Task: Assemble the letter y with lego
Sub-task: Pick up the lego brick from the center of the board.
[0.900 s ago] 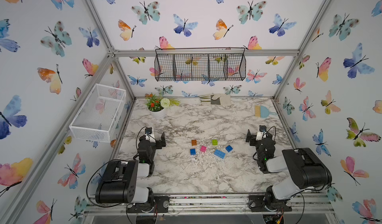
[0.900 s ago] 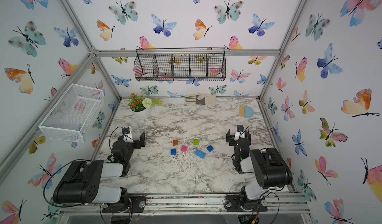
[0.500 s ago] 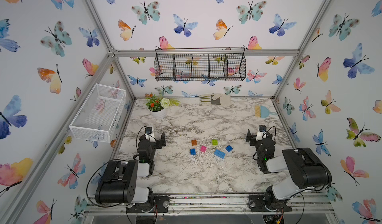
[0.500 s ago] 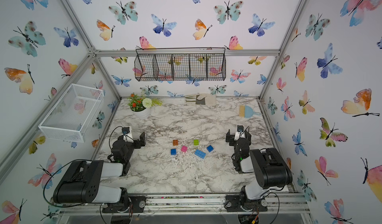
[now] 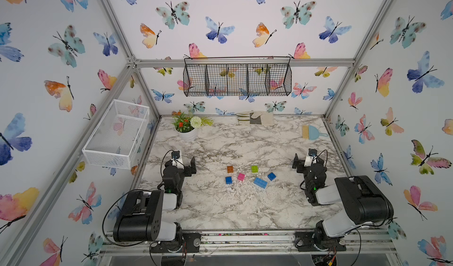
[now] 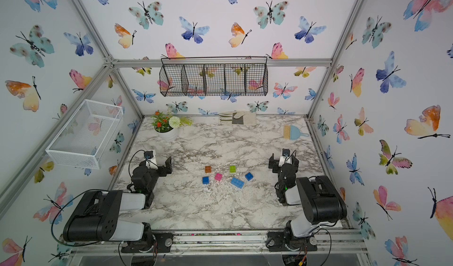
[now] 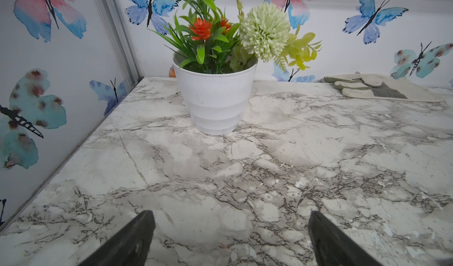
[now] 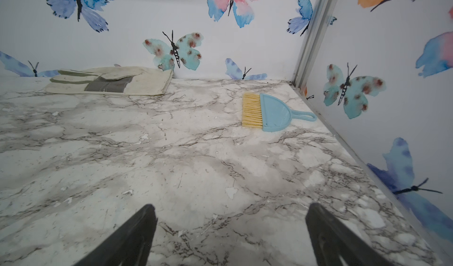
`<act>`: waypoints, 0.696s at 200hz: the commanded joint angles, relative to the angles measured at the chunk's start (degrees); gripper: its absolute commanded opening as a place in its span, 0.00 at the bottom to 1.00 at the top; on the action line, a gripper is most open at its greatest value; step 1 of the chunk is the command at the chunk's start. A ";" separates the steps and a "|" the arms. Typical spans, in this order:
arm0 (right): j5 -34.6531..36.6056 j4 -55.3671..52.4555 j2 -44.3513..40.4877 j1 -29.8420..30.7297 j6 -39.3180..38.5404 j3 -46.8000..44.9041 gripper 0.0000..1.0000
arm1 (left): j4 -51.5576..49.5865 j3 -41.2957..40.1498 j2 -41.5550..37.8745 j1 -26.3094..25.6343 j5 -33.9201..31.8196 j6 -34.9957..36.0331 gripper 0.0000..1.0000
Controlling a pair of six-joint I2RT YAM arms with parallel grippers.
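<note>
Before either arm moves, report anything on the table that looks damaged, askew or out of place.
The marble-patterned tabletop is scuffed: white flecks pepper it beside the long light blue studded plastic brick, which lies diagonal. A beige work glove by the back wall looks unrelated to the build.

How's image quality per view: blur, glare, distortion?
In both top views: even, soft light, barely any shadows, no glare; wide-angle look, frame posts splay outward; the lego is tiny but crisp. Left wrist view: flower pot sharp, left claw tips dark and soft at the edge. Right wrist view: brush sharp, right claw likewise soft; no lego visible.
</note>
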 commanded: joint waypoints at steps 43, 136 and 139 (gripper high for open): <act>1.74 1.12 -2.02 -0.21 0.83 -0.60 0.87 | -16.78 7.33 -8.15 1.67 -2.72 -3.26 0.98; 1.59 -58.28 -5.13 14.96 8.51 36.66 0.79 | -74.38 47.85 -1.94 -11.76 -20.93 -12.80 0.98; 1.54 -59.72 -4.50 16.29 8.44 37.81 0.79 | -75.20 48.93 -1.45 -11.92 -20.06 -12.70 0.98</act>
